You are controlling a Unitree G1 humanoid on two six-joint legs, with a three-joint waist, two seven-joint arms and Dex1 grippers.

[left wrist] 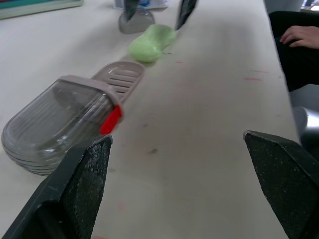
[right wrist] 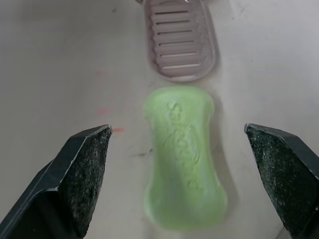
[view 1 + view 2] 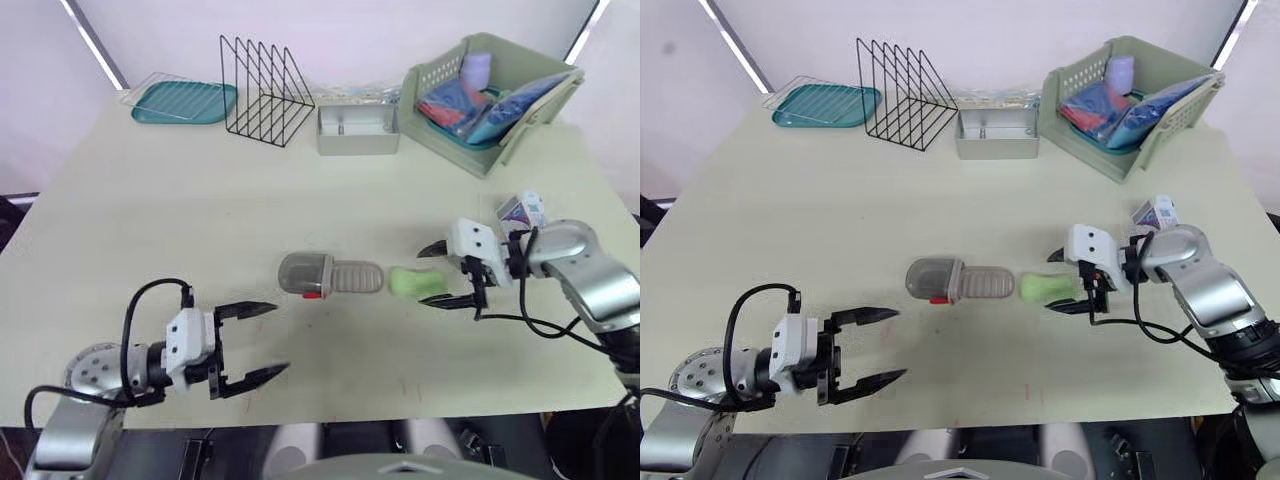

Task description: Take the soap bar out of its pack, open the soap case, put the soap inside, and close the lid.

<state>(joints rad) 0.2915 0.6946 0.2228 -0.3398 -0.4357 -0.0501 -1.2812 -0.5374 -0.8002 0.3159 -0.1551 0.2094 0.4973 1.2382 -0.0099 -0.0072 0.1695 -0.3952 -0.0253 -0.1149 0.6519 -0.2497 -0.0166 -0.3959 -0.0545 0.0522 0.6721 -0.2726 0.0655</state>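
The green soap bar lies bare on the table, just right of the soap case. The case lies open: its clear grey lid swung to the left, its ribbed tray nearest the soap, a red latch at the hinge. My right gripper is open, its fingers either side of the soap's right end without touching it. My left gripper is open near the front edge, left of and in front of the case, holding nothing. The soap pack lies behind my right wrist.
Along the back stand a teal tray, a black wire rack, a grey open box and a green basket with packets. A person's hand rests past the table's front edge.
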